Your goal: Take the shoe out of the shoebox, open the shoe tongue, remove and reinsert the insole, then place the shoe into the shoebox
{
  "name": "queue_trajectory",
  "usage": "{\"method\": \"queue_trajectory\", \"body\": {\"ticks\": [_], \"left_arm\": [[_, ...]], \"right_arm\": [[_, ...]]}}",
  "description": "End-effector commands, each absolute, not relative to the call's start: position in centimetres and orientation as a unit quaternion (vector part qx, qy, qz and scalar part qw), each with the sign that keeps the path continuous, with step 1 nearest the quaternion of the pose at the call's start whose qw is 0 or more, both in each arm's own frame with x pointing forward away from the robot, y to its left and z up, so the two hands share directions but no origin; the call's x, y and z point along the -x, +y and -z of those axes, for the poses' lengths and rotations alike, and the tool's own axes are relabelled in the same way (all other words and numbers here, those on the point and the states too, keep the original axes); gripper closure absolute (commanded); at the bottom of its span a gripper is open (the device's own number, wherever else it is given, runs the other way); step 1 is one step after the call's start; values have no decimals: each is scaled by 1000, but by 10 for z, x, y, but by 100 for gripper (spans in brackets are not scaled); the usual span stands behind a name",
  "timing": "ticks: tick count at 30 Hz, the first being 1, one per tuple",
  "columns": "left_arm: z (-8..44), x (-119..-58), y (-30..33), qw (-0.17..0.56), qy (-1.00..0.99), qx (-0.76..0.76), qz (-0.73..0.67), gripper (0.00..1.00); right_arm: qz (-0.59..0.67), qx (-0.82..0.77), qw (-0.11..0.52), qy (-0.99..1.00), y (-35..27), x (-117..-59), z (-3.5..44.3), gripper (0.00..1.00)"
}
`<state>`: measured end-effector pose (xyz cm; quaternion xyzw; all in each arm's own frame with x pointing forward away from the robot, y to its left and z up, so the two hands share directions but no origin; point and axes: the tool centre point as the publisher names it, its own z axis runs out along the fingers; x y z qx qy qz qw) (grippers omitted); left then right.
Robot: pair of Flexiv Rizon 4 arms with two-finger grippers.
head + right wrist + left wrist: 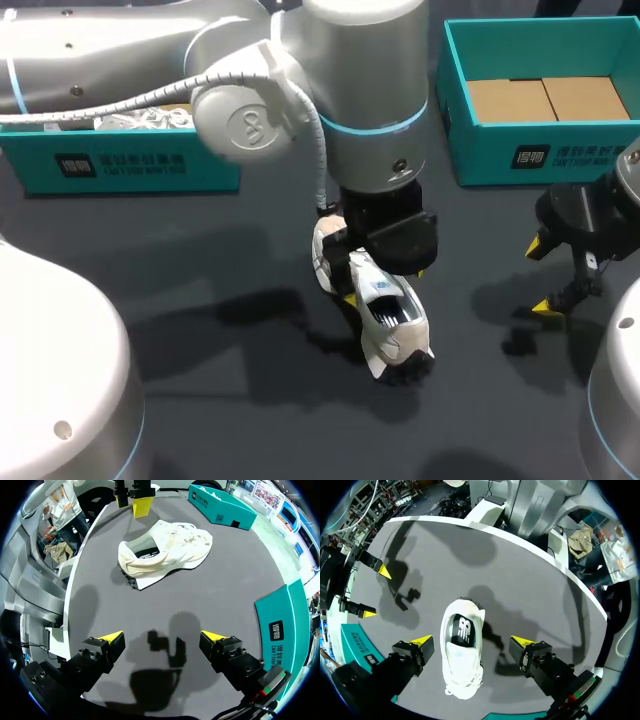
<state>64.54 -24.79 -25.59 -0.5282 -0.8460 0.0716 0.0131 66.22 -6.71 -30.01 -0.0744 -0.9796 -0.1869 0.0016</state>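
The white shoe [390, 320] stands on its sole in the middle of the dark table, its opening facing up. In the left wrist view a dark-printed insole shows inside the shoe [462, 652]. My left gripper [472, 641] hangs straight above it, open, with its yellow tips either side of the shoe and clear of it. In the head view the left gripper [385, 270] hides part of the shoe's middle. My right gripper [162, 637] is open and empty over bare table, to the right of the shoe [165, 552]. The teal shoebox [470, 150] stands at the back right.
A second teal box [120, 165] with white paper in it stands at the back left, partly behind my left arm. Brown cardboard lines the shoebox at the back right. The right gripper [545, 278] casts a shadow on the table beside the shoe.
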Motion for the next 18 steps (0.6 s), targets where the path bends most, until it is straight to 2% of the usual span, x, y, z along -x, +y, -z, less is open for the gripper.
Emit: {"method": "queue_trajectory", "body": {"ticks": [1,3,5,7,17,18], "left_arm": [[260,-640,-248,17,-881,463,-92,0],[260,-634,-249,55,-919,379,-96,0],[259,-621,-249,52,-965,252,-57,0],[253,-614,-244,-35,-988,145,-42,0],[253,-614,-244,-35,-988,145,-42,0],[253,-613,-244,-18,-990,126,-55,0]], "right_arm": [[185,75,0,-980,-66,-661,301,0],[185,75,0,-980,-66,-661,301,0],[185,75,0,-980,-66,-661,301,0],[185,75,0,-980,-66,-661,301,0],[185,75,0,-980,-66,-661,301,0],[185,75,0,-980,-66,-661,301,0]]}}
